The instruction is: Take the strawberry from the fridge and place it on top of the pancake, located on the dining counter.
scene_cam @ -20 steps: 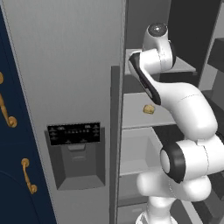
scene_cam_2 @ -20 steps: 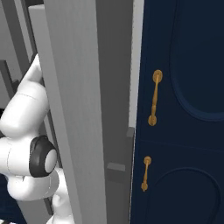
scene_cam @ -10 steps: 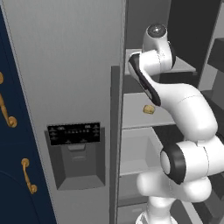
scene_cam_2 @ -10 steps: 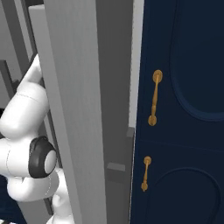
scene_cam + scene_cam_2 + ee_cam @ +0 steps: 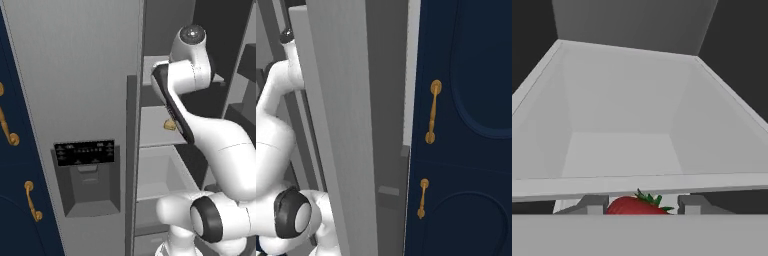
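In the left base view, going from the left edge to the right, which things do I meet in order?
Navy cabinet door with gold handles → black dispenser panel in the fridge door → long dark-grey door handle → small yellowish item on the fridge shelf → white robot arm.

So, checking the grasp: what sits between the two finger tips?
The strawberry lies between the gripper finger tips in the hand view, green leaves up.

strawberry (image 5: 635,205) between the fingertips (image 5: 593,204) — open bin (image 5: 619,130) (fridge) beyond
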You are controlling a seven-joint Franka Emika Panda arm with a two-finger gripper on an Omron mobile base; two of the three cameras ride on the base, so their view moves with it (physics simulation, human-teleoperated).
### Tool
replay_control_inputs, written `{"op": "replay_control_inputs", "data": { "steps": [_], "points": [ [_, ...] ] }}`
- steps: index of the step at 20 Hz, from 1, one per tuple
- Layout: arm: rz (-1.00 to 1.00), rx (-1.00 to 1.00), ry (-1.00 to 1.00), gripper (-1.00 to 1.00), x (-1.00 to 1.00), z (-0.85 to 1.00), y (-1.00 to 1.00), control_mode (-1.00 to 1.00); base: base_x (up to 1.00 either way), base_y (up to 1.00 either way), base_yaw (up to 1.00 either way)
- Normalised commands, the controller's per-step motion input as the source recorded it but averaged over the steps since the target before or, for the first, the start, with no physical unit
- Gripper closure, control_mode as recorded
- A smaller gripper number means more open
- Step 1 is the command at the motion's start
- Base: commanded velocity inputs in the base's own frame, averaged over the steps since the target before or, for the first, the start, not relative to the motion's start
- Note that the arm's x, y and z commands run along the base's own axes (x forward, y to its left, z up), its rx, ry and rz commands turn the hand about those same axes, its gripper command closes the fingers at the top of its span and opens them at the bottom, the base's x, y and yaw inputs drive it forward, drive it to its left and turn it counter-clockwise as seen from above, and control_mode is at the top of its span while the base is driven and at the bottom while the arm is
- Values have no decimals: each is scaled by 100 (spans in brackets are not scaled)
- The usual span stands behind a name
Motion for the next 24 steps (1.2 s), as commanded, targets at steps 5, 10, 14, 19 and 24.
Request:
{"op": "replay_control_inputs", "data": {
  "steps": [5,10,14,19,24],
  "points": [
    [0,4,0,100,-98,6,27,-100,0,0,0],
    [0,5,-1,100,-100,-7,5,-100,0,0,0],
    [0,0,4,100,-60,-54,10,-100,0,0,0],
    [1,6,1,100,-23,-42,5,-100,0,0,0],
    [0,9,0,100,-41,0,1,-100,0,0,0]
  ]
}}
